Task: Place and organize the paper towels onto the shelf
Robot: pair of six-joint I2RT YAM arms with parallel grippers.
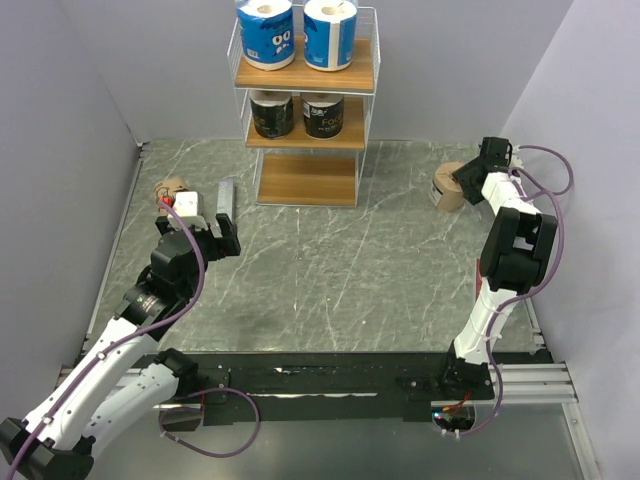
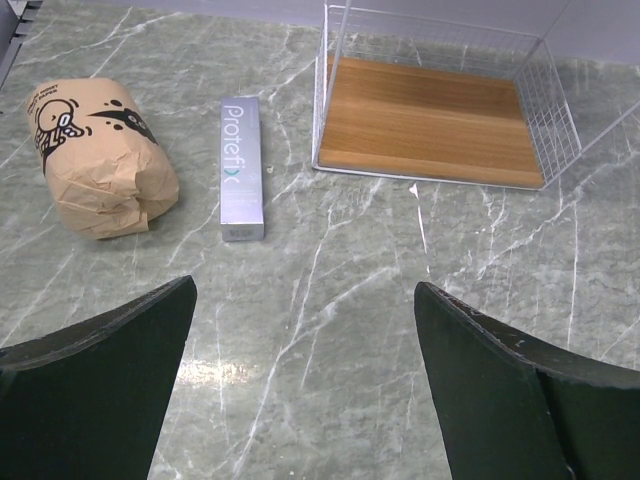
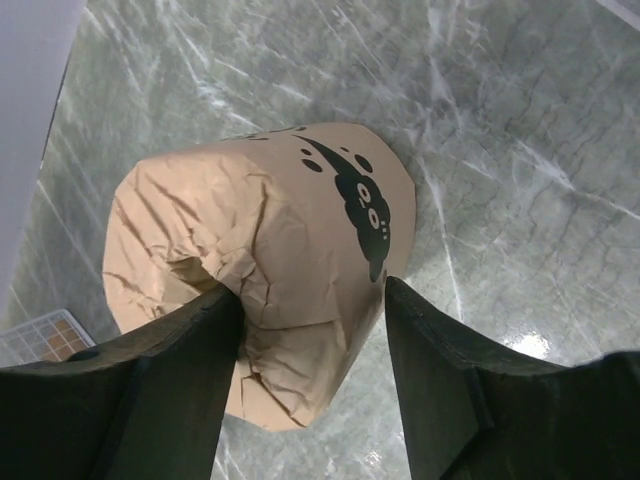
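The shelf (image 1: pixel 307 180) stands at the back centre. Two blue-and-white paper towels (image 1: pixel 266 32) sit on its top tier and two black ones (image 1: pixel 322 113) on the middle tier. Its bottom board (image 2: pixel 430 120) is bare. A tan roll (image 1: pixel 447 188) lies on the table at the right. My right gripper (image 1: pixel 476 172) is closing on this roll's wall (image 3: pixel 300 210), one finger at its dented end and one outside. A second tan roll (image 2: pixel 100 155) lies at the left. My left gripper (image 2: pixel 305 290) is open and empty, short of that roll (image 1: pixel 172 188).
A flat grey box (image 2: pixel 242 168) marked Protefix lies between the left tan roll and the shelf, and shows in the top view (image 1: pixel 226 198). Grey walls close in the table on the left, back and right.
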